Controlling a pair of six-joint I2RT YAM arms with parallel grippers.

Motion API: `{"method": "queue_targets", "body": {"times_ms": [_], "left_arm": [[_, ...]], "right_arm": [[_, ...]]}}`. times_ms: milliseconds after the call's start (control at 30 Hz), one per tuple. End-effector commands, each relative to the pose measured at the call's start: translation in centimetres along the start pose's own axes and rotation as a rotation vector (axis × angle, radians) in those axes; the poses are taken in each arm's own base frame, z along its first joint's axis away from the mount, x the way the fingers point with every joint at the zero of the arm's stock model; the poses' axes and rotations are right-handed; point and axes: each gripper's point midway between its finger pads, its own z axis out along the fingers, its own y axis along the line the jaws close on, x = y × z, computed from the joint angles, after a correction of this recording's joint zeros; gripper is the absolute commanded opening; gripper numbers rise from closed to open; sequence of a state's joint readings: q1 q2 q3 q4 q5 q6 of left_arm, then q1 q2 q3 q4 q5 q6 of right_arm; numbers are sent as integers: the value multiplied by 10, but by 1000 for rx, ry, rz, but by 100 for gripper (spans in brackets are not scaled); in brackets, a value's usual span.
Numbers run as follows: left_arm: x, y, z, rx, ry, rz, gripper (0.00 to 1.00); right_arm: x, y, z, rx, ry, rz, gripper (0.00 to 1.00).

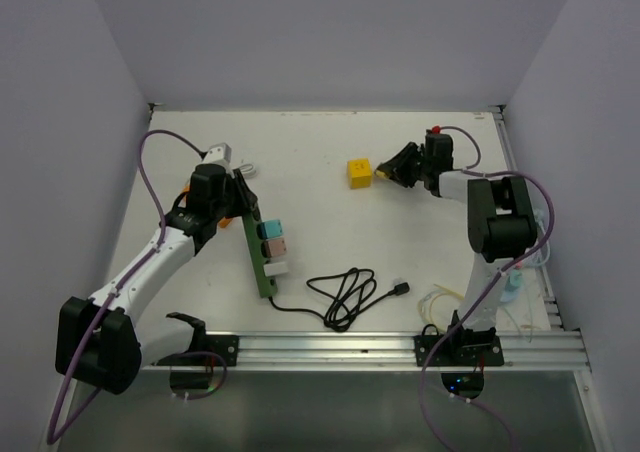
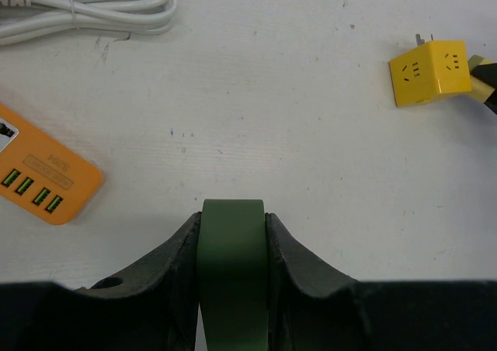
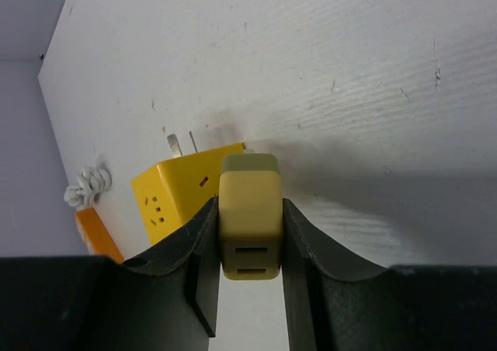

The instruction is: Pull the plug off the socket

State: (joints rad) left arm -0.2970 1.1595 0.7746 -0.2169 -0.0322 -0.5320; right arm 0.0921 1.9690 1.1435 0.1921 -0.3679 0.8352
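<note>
- Plug (image 3: 249, 227), beige, sits clenched between the two fingers of my right gripper (image 3: 248, 205)
- It rests against a yellow cube socket (image 3: 175, 199) on the white table (image 3: 349, 95); I can't tell whether it is seated in it
- Two metal prongs stick out of the cube's far side
- My left gripper (image 2: 233, 215) grasps the end of a green power strip (image 2: 231, 281)
- Three adapters (image 1: 272, 244) sit on the strip, with a black cable (image 1: 345, 294) coiled just beside it

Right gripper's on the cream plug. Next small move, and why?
Probably draw the right gripper straight back from the yellow cube: its jaws are shut on the cream plug, whose far end appears to meet the cube. Nothing holds the cube, so it may drag along.
</note>
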Motion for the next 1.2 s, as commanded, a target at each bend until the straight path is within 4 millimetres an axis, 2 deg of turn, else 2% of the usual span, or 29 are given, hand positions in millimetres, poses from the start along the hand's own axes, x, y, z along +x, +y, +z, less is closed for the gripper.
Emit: {"method": "queue_targets", "body": {"times_ms": [0, 33, 67, 100, 133, 167, 200, 267, 300, 333, 367, 433, 567, 667, 700, 767, 800, 1000, 1067, 1100, 1167], "left_arm": [[-30, -27, -11, 112, -87, 8, 0], [-30, -28, -11, 115, -87, 8, 0], [-31, -29, -11, 118, -89, 8, 0], [-30, -30, -11, 124, -88, 10, 0], [-32, -31, -11, 128, -91, 10, 0], [-31, -31, -11, 130, -90, 10, 0], [-31, -32, -11, 136, -87, 11, 0], [-32, -33, -11, 139, -89, 13, 0], [-32, -34, -11, 143, -87, 13, 0], [-32, -34, -11, 145, -88, 13, 0], [-33, -35, -12, 149, -87, 13, 0], [-33, -36, -11, 152, -86, 15, 0], [-36, -40, -11, 166, -87, 18, 0], [-35, -41, -9, 173, -82, 28, 0], [-36, -41, -9, 175, -83, 31, 0], [-37, -42, -9, 179, -86, 33, 0], [-37, -43, -10, 182, -86, 31, 0], [-41, -46, -12, 189, -93, 32, 0], [-41, -46, -11, 191, -92, 32, 0], [-41, -46, -12, 192, -92, 31, 0], [-40, -47, -12, 197, -89, 30, 0]], "right_arm": [[-21, 31, 6, -133, -49, -13, 32], [-21, 28, 6, -124, -46, -12, 39], [-17, 24, 5, -110, -36, -10, 50], [-14, 16, 3, -75, -28, -17, 55], [-15, 17, -3, -60, -36, -29, 60], [-13, 12, -7, -34, -33, -36, 69], [-10, -1, -11, 31, -24, -47, 73], [-12, -2, -23, 80, -32, -70, 82], [-3, -16, -31, 159, 8, -73, 84], [-7, -23, -38, 213, -12, -84, 85], [-11, -19, -49, 227, -26, -104, 86], [-4, -17, -62, 238, -6, -117, 86], [13, 12, -89, 153, 16, -221, 86], [41, 45, -97, 48, 68, -311, 86], [55, 65, -103, -3, 84, -374, 86], [74, 88, -109, -81, 117, -436, 86], [92, 110, -115, -161, 147, -476, 86], [161, 178, -129, -374, 211, -585, 86], [176, 189, -126, -405, 246, -584, 86], [190, 195, -125, -426, 276, -598, 86], [203, 200, -116, -429, 303, -619, 85]]}}
